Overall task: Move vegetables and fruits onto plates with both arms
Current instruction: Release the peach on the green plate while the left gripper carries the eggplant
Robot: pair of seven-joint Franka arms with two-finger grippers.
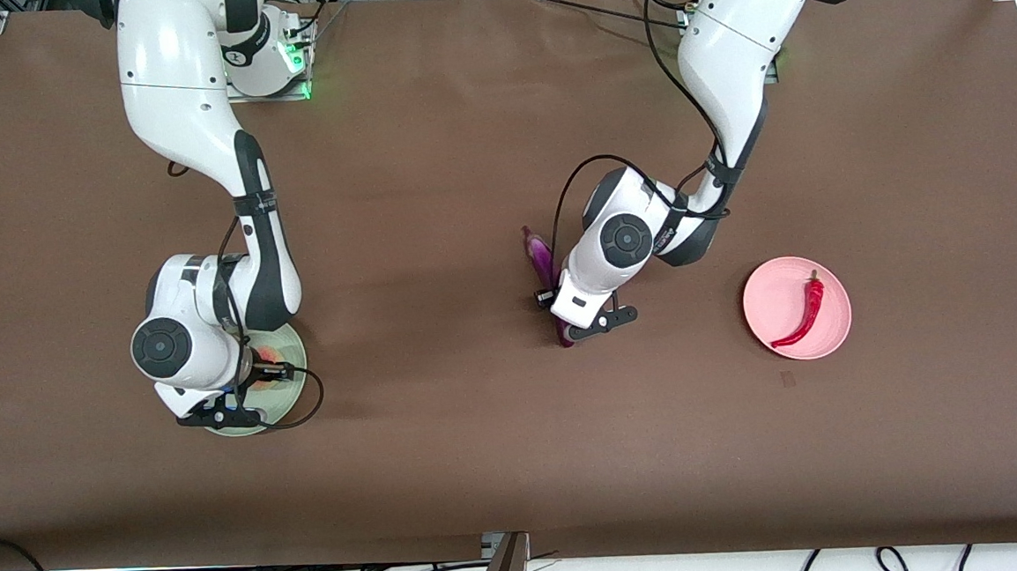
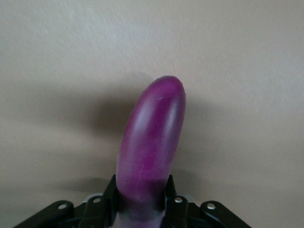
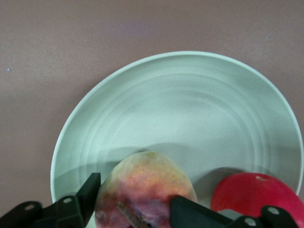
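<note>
Nearest you, the green plate (image 1: 296,396) sits under the right gripper (image 3: 135,209), whose jaws release the peach (image 3: 145,187) onto the plate, beside the red fruit (image 3: 256,192). Mid-table, the left gripper (image 2: 142,202) clamps the eggplant (image 2: 152,142); held near its middle, it may still swing loose before reaching the pink plate (image 1: 775,304) with the chili (image 1: 806,311).

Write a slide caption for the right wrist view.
Right hand releases the peach onto the green plate, beside the red fruit.
</note>
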